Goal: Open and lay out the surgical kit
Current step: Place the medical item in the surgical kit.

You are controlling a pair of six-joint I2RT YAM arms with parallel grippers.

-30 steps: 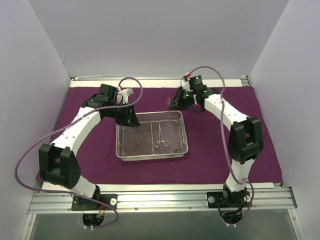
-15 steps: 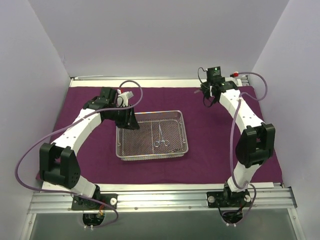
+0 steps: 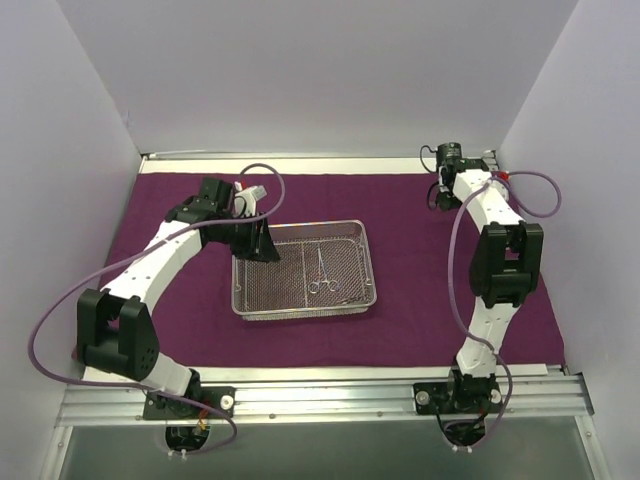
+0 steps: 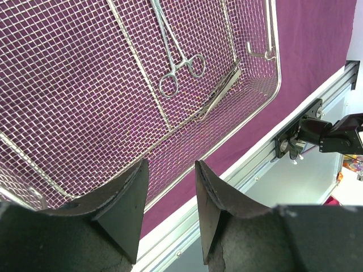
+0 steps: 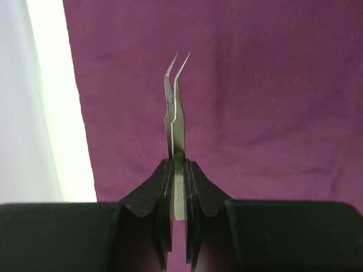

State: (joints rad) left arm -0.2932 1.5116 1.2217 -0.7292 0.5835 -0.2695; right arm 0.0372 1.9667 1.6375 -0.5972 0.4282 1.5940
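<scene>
1. My right gripper is pressed together on a pair of thin curved tweezers. In the wrist view their tips point to 12 o'clock, over the purple cloth wrap.
2. In the top view my right gripper sits at 2 o'clock from the wire-mesh tray. It is well apart from the tray, near the far right corner of the cloth wrap.
3. My left gripper has its fingers spread partway. The tray rim shows through the gap. The fingers do not touch it.
4. In the top view my left gripper is at the tray's 10 o'clock corner.
5. The tray lies flat at the centre of the spread cloth. Inside it lie ring-handled forceps and, just beside them at 5 o'clock in the left wrist view, a flat slim instrument.
</scene>
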